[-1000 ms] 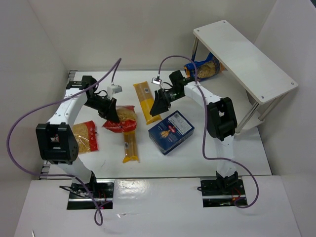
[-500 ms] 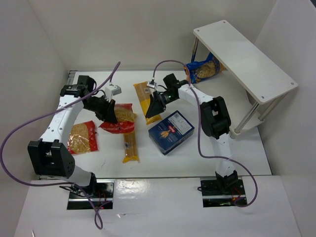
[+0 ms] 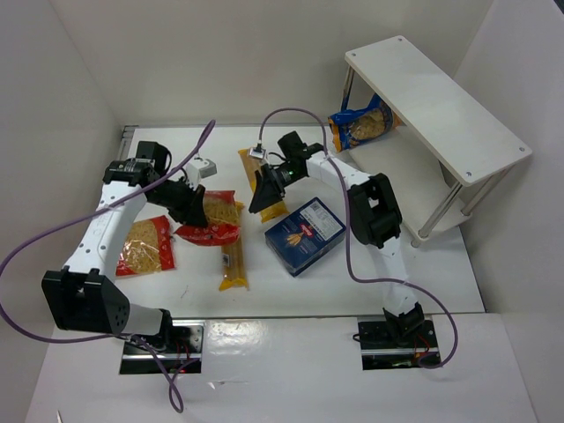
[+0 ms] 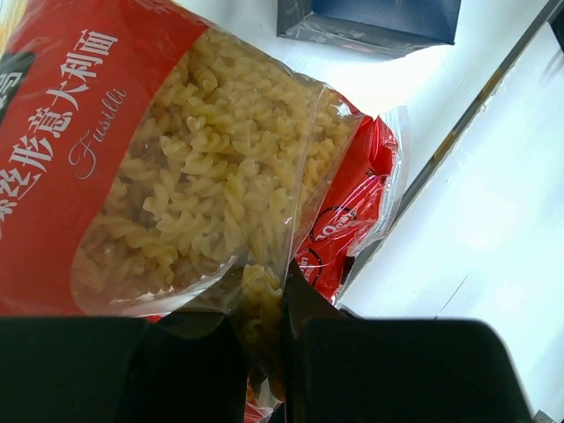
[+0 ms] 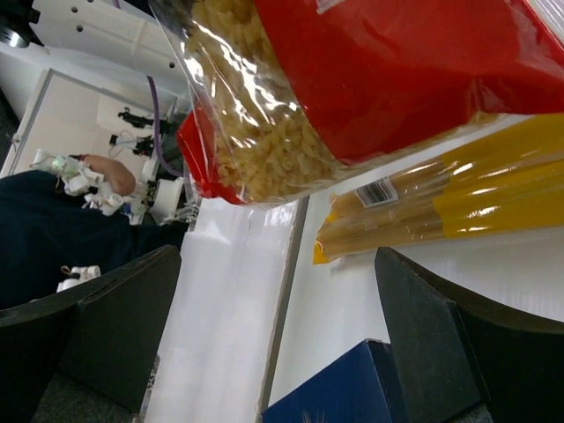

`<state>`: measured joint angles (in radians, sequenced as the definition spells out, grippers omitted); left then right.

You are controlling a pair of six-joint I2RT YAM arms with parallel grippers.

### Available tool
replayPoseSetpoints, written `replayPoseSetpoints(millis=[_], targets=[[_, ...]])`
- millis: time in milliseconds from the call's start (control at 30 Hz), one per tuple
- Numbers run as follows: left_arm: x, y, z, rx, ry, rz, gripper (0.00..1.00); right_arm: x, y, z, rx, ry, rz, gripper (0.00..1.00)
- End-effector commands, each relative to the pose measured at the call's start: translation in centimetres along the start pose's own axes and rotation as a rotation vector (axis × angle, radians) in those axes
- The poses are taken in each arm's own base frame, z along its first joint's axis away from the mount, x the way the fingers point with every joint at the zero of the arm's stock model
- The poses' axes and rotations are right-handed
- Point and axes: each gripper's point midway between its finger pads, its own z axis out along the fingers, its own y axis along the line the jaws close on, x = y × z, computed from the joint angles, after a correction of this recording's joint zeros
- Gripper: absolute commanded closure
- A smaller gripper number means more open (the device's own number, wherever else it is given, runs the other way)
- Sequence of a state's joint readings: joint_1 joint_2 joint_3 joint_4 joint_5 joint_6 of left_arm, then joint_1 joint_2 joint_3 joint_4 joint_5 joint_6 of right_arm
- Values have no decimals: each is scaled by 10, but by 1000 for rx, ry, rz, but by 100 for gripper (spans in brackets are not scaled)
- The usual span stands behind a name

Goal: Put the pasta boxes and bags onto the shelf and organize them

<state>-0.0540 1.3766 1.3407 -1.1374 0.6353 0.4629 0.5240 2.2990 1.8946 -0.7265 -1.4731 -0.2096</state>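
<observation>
My left gripper (image 3: 196, 208) (image 4: 264, 352) is shut on the corner of a red-edged bag of fusilli (image 3: 214, 220) (image 4: 167, 159), which is raised well above the table. My right gripper (image 3: 261, 196) (image 5: 282, 335) is open and empty, hovering over a long spaghetti pack (image 3: 264, 179), just right of the held bag (image 5: 352, 70). The dark blue pasta box (image 3: 306, 235) (image 5: 344, 388) lies right of centre. A second spaghetti pack (image 3: 233, 264) (image 5: 441, 198) lies below the held bag. Another red-edged bag (image 3: 145, 245) lies at the left. A blue-edged bag (image 3: 361, 126) lies on the lower board of the white shelf (image 3: 432, 101).
White walls close the table in at the left and back. The shelf's metal legs (image 3: 445, 207) stand at the right. Purple cables (image 3: 53, 225) loop from both arms. The table's front edge runs past the blue box.
My right gripper has moved left along the spaghetti pack toward the held bag. My left arm has swung its elbow out to the left, and the red-edged bag has shifted slightly with it.
</observation>
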Motion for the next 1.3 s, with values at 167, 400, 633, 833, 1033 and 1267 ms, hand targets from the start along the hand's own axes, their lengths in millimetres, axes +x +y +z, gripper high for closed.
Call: replayPoseSetpoints(millis=[167,400,633,833,1033,1267], targets=[[-25,-10,-12,-8,-122,74,100,-11,32,39,-204,46,-58,1],[-27,-9,-16,-36,-132,82,100,5,18,58,-224,81,7,1],[-33,-11,-22,-47,-152,92,100,10,8,63,-226,95,67,1],[-36,-9,-26,-62,-174,83,100,-16,26,63,-229,97,26,1],[-65,-1,-34,-85,-222,97,100,-37,51,69,-242,115,-27,1],[-108,7,-44,-74,-296,126,100,-50,64,73,-248,124,-50,1]])
